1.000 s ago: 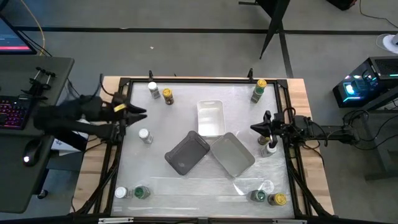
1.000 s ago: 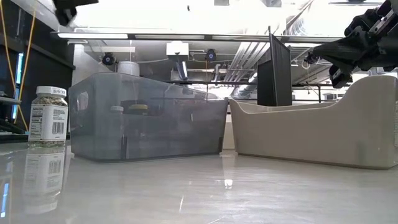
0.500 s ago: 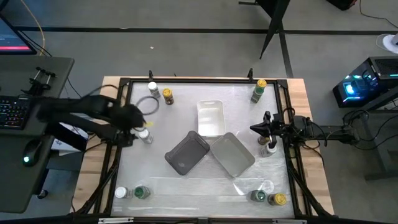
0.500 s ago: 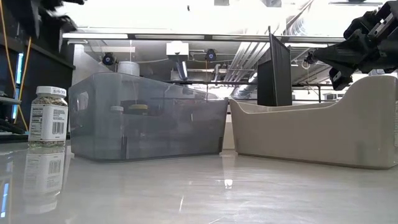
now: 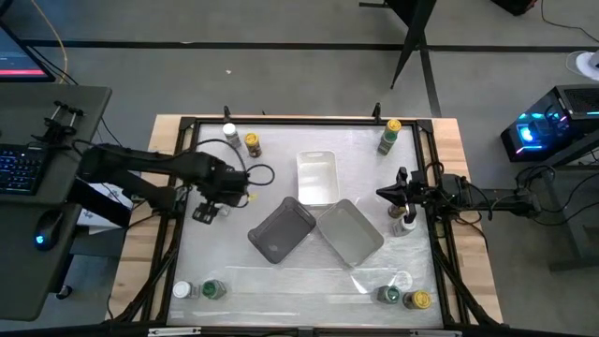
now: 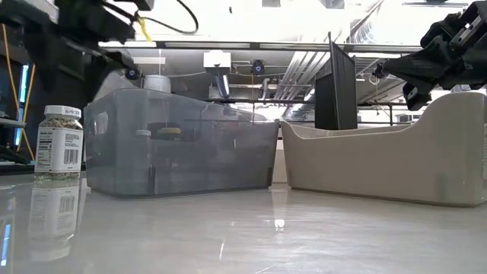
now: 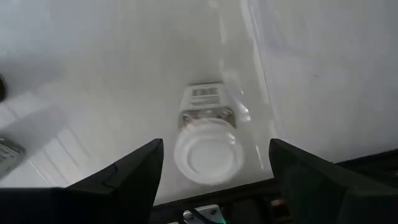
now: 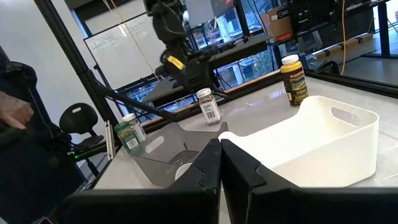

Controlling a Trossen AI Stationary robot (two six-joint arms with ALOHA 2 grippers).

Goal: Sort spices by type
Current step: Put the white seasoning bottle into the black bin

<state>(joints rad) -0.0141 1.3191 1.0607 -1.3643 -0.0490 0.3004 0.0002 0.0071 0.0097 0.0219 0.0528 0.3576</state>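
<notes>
The spices are small jars standing around the table's edges. One white-lidded jar (image 7: 208,149) stands upright on the table at the left (image 6: 59,143). My left gripper (image 7: 214,152) hangs above it, pointing down, open, one finger on either side of the lid without touching it. In the high view the left arm (image 5: 211,178) hides that jar. My right gripper (image 5: 386,193) waits shut at the table's right side, level, next to another jar (image 5: 402,221).
A white tray (image 5: 316,176), a dark grey tray (image 5: 281,230) and a light grey tray (image 5: 351,234) sit mid-table. Jars stand at the far left (image 5: 252,143), far right (image 5: 388,137), near left (image 5: 213,289) and near right (image 5: 419,300). A person's sleeve (image 8: 18,118) shows beyond the table.
My left gripper has swung from the table's left edge toward the white-lidded jar, tipped from level to pointing down, rolled, and sunk until it stands over the lid. The jar has kept still.
</notes>
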